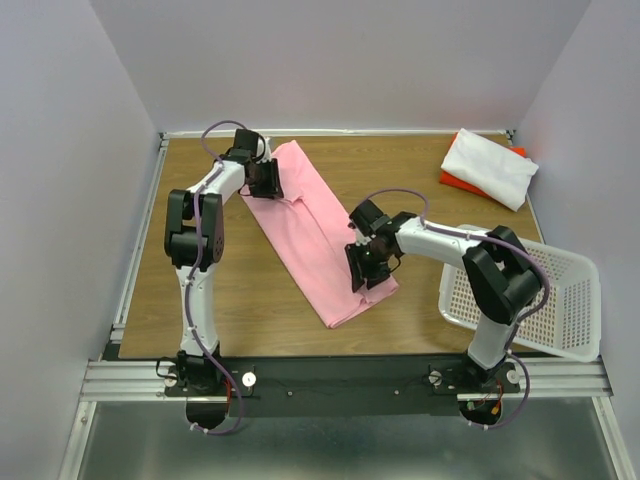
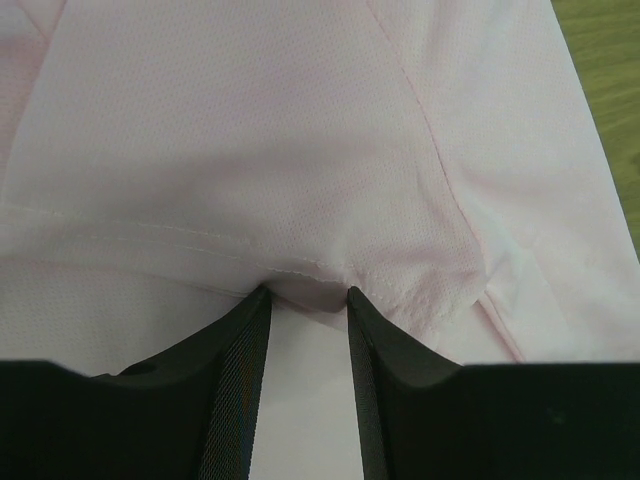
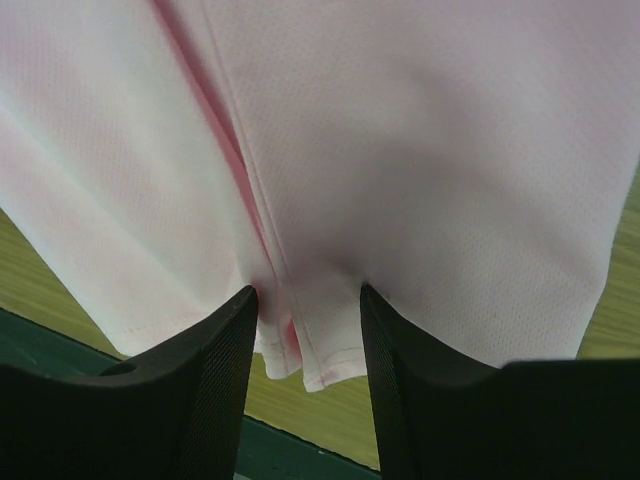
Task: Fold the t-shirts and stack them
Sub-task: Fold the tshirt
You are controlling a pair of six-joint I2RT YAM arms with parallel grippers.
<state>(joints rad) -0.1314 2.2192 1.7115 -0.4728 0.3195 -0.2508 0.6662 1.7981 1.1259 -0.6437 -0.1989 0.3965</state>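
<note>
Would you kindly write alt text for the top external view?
A pink t-shirt folded into a long strip lies diagonally on a wooden table, the left claw at its far end, the right claw at its near end. Far right: a white t-shirt atop an orange-red one, a white basket nearer.

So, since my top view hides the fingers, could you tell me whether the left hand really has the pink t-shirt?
Observer: Yes, the left hand pinches a puckered fold of the pink t-shirt between its fingertips.
Operator: And the right hand, please?
Observer: The right hand grips near the hem, where a folded edge runs down between its fingers.
</note>
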